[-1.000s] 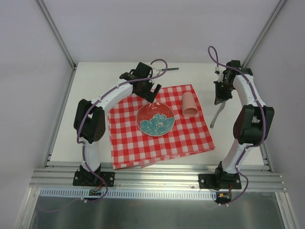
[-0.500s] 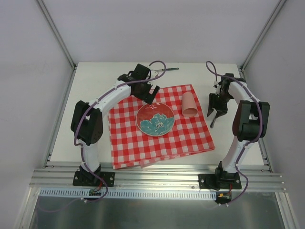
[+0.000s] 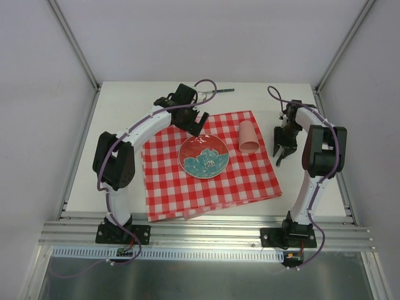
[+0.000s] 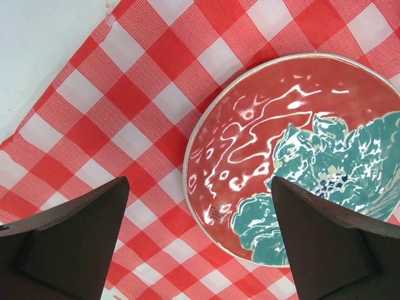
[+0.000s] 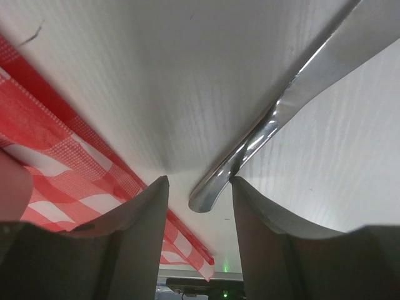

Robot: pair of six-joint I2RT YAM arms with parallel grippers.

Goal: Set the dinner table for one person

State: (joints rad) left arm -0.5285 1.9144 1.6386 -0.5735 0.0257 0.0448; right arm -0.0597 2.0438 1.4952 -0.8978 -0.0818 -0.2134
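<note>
The dinner table [image 3: 125, 106] is an off-white top with a red-and-white checked cloth [image 3: 187, 187] spread on it. A red plate with a teal flower [image 3: 204, 155] sits mid-cloth, and a pink cup [image 3: 249, 137] lies on its side to the right of it. My left gripper [image 3: 195, 122] hovers open over the plate's rim [image 4: 206, 181], holding nothing. My right gripper [image 3: 280, 152] is low on the bare table just right of the cloth. It is open, and the end of a silver utensil [image 5: 275, 119] lies on the table [image 5: 156, 75] between its fingers [image 5: 134, 225].
A dark utensil [image 3: 220, 91] lies near the table's back edge. The cloth's right edge [image 5: 75, 156] runs close beside my right gripper. Aluminium rails [image 3: 206, 231] line the near edge, and enclosure walls stand on both sides.
My right gripper came down toward the table beside the cloth and opened. The silver utensil beneath it still lies on the table. The left arm barely shifted.
</note>
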